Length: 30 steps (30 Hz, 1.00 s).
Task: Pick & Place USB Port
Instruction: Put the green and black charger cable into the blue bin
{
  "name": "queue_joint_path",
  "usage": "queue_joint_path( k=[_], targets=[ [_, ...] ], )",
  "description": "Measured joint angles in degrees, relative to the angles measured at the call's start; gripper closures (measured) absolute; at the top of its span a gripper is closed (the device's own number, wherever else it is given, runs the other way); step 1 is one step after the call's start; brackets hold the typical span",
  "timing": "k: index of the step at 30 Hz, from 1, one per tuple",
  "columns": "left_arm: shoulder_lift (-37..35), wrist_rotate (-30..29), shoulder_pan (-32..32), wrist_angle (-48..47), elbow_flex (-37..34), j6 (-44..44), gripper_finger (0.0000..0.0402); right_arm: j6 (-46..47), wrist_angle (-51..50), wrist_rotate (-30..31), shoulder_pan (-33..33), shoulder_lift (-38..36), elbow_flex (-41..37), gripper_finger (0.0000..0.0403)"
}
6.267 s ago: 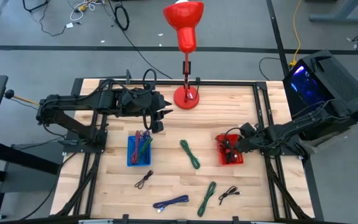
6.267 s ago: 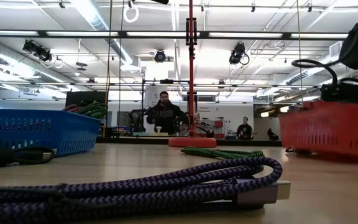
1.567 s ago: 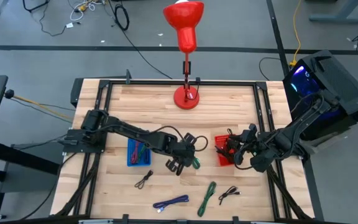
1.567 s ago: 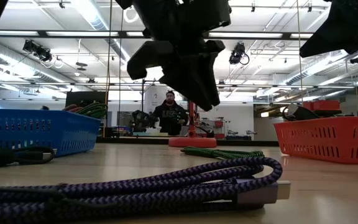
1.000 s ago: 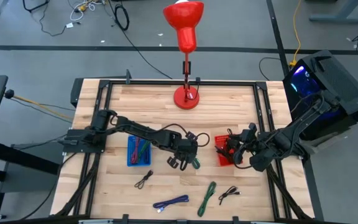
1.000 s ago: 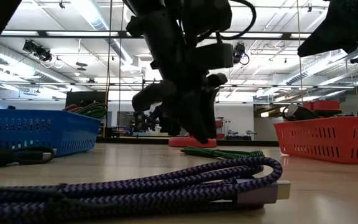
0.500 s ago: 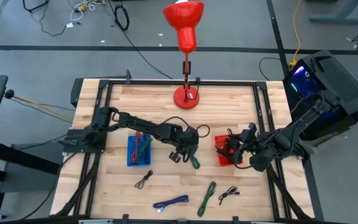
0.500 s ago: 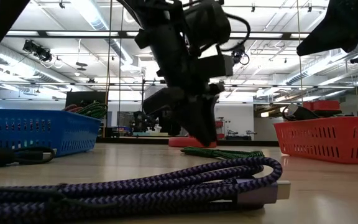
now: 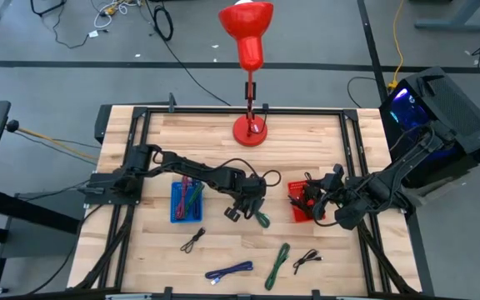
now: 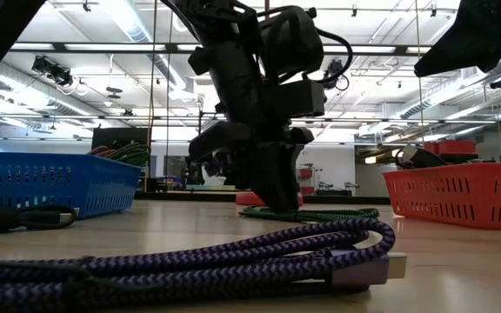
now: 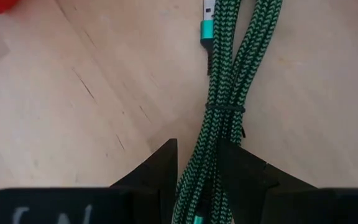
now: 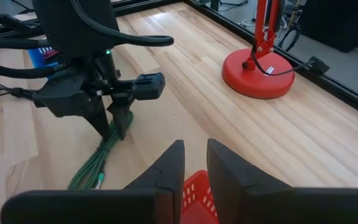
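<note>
We are looking at the wooden table (image 9: 223,142), where the left gripper (image 9: 252,208) is standing low over the green braided cable (image 11: 229,93) in the middle, its fingers (image 11: 160,171) straddling the bundle on both sides, though we cannot tell if they are pinching it. The right gripper (image 12: 194,165) is hovering over the red basket (image 9: 307,202) with its fingers narrowly parted, holding nothing. The blue basket (image 9: 187,202) is sitting left of the cable.

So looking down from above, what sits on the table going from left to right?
Blue basket → left gripper on the green cable → red basket → right gripper over it.
</note>
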Motion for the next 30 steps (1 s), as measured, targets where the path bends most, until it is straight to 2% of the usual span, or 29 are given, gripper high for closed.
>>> queue_joint_path(
  k=[10, 13, 17, 24, 30],
  targets=[
    [2.3, 1.5, 0.7, -2.0, 0.2, -4.5, 0.0289, -0.9, 0.1, 0.0, 0.0, 0.0, 0.0, 0.0332],
    [2.9, 1.9, 0.6, -1.6, 0.2, -5.7, 0.0317, -0.9, 0.1, 0.0, 0.0, 0.0, 0.0, 0.0332],
    [3.0, 2.0, 0.6, -1.5, 0.2, -5.8, 0.0383, -0.9, 0.1, 0.0, 0.0, 0.0, 0.0, 0.0332],
    [3.2, 3.5, 1.0, -0.3, 0.7, -10.2, 0.039, -0.9, 0.1, 0.0, 0.0, 0.0, 0.0, 0.0332],
    [3.8, 2.0, 1.7, -7.9, 6.5, -13.3, 0.039, -1.1, 0.1, 0.0, 0.0, 0.0, 0.0, 0.0332]
  ],
)
